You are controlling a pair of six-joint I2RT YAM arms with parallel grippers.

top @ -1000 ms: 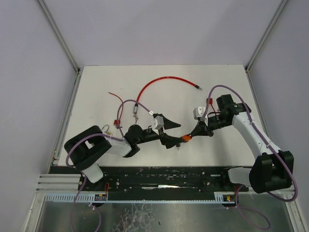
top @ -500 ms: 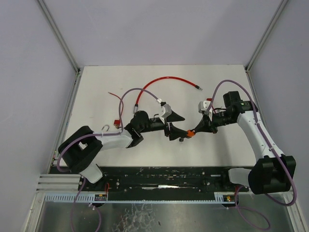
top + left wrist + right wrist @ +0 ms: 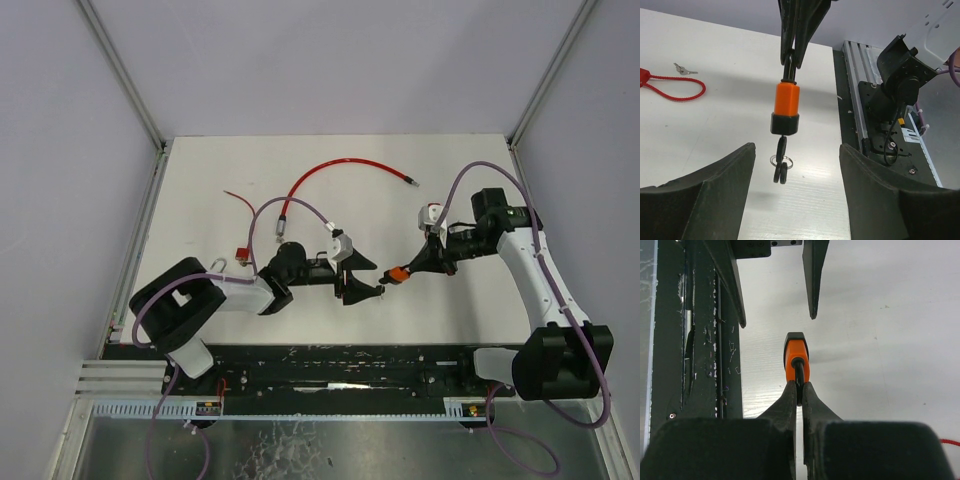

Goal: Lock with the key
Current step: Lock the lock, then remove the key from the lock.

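Note:
An orange padlock [image 3: 397, 273] with a black base hangs in mid-air, my right gripper [image 3: 411, 267] shut on its black shackle. In the right wrist view the padlock [image 3: 796, 357] sticks out just past the right gripper [image 3: 799, 388]. A black-headed key [image 3: 781, 148] sits in the padlock [image 3: 787, 105] from below, with a ring and two more keys [image 3: 779, 173] dangling under it. My left gripper [image 3: 797, 150] is open, its fingers either side of and just short of the keys, touching nothing. From above, the left gripper [image 3: 368, 279] faces the padlock from the left.
A red cable [image 3: 340, 166] loops across the far table, with a small silver key [image 3: 684, 70] near it. A silver-shackled padlock [image 3: 220, 266] and a red tag [image 3: 240, 254] lie at the left. The black base rail [image 3: 330, 365] runs along the near edge.
The right gripper carried the padlock a little right and away from the rail. The left gripper swung round to face the hanging keys, and its jaws narrowed slightly.

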